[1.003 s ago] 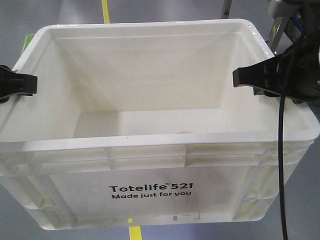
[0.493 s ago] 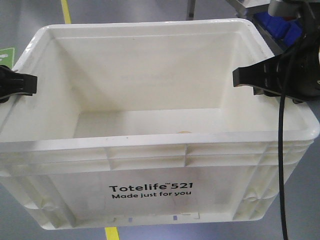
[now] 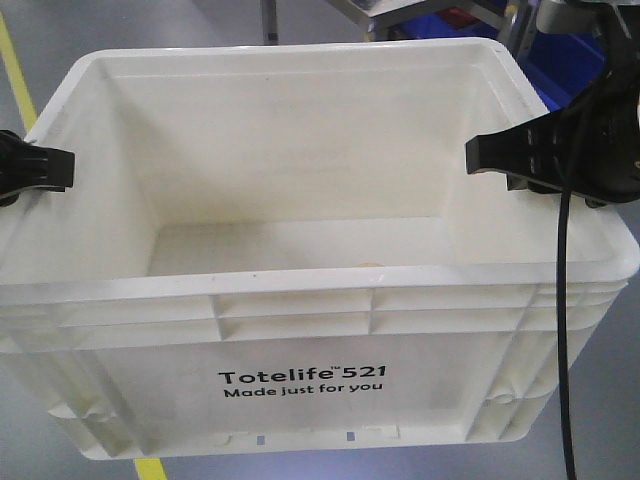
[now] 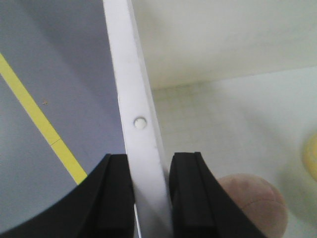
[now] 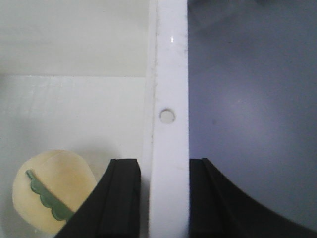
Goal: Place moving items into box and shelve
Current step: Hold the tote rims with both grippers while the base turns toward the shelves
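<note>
front view: the white box is hanging between the two arms above grey floor. left tool is sitting on the left rim, right tool on the right rim, at about matching height. a tan speck is peeking over the front rim from the box floor. blue bins are showing at top right. the roller shelf is partly showing at the top. count here: one box, two tools, one item partly seen.

left wrist view: left tool is pinching the box wall, one pad outside and one inside, both flush on the plastic. inside the box, a pinkish-tan ball is lying near the inner pad, and a yellow sliver is cutting the right edge. count: two items.

right wrist view: right tool is clamping the opposite rim the same way. a pale yellow ball with a green scalloped stripe is resting just beside the inner pad. count: one item, possibly the same as the yellow sliver, so at least two items in all.

judgement on carrying well: keeping both arms level and moving together, so the wall is not slipping in either pinch and the loose balls are not rolling.
</note>
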Available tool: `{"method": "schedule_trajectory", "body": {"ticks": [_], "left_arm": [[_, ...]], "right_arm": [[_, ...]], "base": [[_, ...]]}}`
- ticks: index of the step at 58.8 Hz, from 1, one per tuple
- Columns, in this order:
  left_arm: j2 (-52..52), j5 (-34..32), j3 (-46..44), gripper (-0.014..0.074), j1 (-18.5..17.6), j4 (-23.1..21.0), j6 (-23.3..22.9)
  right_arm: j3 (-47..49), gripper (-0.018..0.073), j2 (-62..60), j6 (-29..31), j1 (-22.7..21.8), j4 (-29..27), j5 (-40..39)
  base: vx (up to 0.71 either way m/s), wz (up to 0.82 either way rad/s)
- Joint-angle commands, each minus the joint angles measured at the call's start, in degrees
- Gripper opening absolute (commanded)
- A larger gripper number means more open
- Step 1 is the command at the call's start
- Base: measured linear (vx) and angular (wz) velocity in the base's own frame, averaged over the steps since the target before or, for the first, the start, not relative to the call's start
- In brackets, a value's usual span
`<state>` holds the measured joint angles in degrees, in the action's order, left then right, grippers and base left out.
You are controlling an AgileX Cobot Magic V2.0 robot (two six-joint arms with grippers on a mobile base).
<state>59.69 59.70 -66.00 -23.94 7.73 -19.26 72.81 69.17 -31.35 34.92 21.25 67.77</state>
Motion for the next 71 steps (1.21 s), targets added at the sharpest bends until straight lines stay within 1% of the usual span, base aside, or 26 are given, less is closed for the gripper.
{"method": "schedule_trajectory", "body": {"ticks": [1,71], "left_arm": [[-1.8,-6.7,-2.3,0.0140,-0.3,1.1,0.8],[-1.8,-6.7,-2.3,0.0140,-0.3,1.1,0.8]], "right_arm": [[2.2,0.0110,-2.0,0.7,0.0,5.3,-5.3],[2.2,0.0110,-2.1,0.7,0.0,5.3,-5.3]], "base": [[0.11,-0.44],[0.13,-0.51]]}}
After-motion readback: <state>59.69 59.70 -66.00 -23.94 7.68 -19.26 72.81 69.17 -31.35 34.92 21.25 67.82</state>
